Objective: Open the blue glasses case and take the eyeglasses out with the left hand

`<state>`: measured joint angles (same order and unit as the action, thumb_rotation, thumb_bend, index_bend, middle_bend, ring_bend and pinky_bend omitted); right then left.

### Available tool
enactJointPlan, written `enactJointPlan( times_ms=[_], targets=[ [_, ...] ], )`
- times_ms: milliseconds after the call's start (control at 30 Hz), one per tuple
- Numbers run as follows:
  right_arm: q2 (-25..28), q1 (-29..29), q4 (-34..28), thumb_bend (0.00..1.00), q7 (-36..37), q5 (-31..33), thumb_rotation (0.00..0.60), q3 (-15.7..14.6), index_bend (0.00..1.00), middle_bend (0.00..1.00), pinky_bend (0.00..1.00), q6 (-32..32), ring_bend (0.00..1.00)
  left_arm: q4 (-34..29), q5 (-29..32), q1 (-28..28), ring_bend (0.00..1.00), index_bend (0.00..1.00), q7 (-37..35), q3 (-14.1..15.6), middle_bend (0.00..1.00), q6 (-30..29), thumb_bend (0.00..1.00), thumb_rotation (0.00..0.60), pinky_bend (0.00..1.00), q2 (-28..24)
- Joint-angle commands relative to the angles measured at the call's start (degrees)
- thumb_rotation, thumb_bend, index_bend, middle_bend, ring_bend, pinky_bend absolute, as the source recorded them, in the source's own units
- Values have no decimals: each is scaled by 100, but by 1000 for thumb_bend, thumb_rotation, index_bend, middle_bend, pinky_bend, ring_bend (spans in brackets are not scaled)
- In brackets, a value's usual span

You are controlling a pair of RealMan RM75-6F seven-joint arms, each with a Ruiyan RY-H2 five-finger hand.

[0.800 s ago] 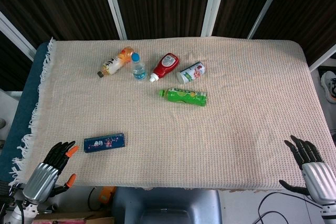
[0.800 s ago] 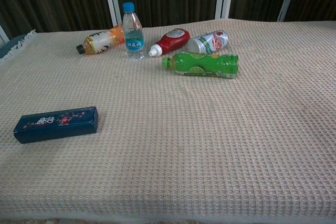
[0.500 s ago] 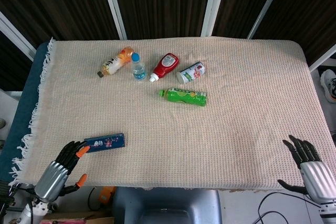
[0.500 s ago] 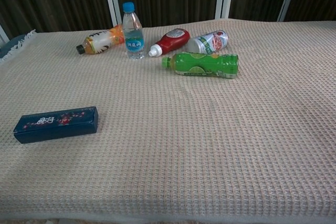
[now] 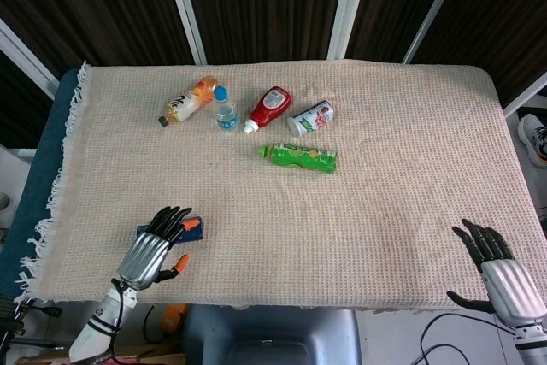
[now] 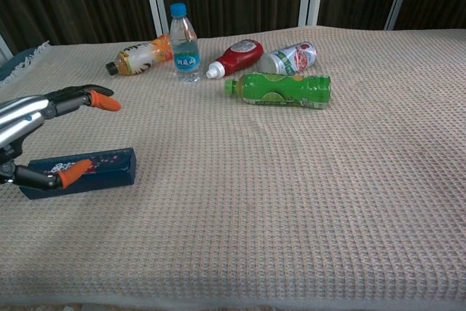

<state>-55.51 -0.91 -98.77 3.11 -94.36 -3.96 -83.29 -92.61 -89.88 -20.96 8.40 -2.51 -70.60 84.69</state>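
The blue glasses case [image 6: 91,170] lies closed on the woven cloth near the front left; in the head view only its right end [image 5: 197,231] shows past my hand. My left hand [image 5: 156,250] hovers over the case with fingers spread and nothing held. In the chest view the left hand [image 6: 33,132] comes in from the left edge, upper fingers above the case and the thumb in front of its near face. My right hand [image 5: 494,264] stays open beyond the front right corner of the table. The eyeglasses are not visible.
At the back stand and lie a tea bottle [image 5: 188,102], a small water bottle [image 5: 225,108], a red ketchup bottle [image 5: 269,108], a can [image 5: 311,117] and a green bottle [image 5: 299,156]. The cloth's fringed edge [image 5: 60,185] runs down the left side.
My left hand has moved down, forward and to the right from the front left corner until it covers most of the case. The right hand has barely shifted. The case has not moved.
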Motion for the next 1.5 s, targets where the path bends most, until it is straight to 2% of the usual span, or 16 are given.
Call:
enactJointPlan(
  times_ms=[33, 233, 500, 633, 1167, 1500],
  targets=[
    [49, 19, 9, 176, 101, -40, 600, -17, 0, 0, 0, -58, 0, 295, 811, -238, 0, 189, 641, -354, 45, 471, 381, 600, 0, 488],
    [117, 61, 58, 176, 290, -124, 600, -48, 0, 0, 0, -179, 0, 622, 1240, -280, 0, 216, 1096, -359, 46, 571, 385, 600, 0, 744],
    [121, 80, 80, 177, 350, -173, 600, -53, 0, 0, 0, -248, 0, 628, 1393, -293, 0, 229, 1237, -291, 46, 580, 384, 600, 0, 731],
    [110, 78, 82, 176, 324, -212, 600, -71, 0, 0, 0, -242, 0, 708, 1570, -336, 0, 282, 1219, -339, 48, 657, 386, 600, 0, 784],
    [101, 74, 76, 176, 296, -180, 600, -61, 0, 0, 0, -234, 0, 857, 1824, -427, 0, 376, 1378, -341, 60, 666, 398, 600, 0, 832],
    [100, 75, 76, 176, 299, -184, 600, -61, 0, 0, 0, -243, 0, 842, 1759, -445, 0, 460, 1413, -257, 81, 597, 467, 600, 0, 805]
  ],
)
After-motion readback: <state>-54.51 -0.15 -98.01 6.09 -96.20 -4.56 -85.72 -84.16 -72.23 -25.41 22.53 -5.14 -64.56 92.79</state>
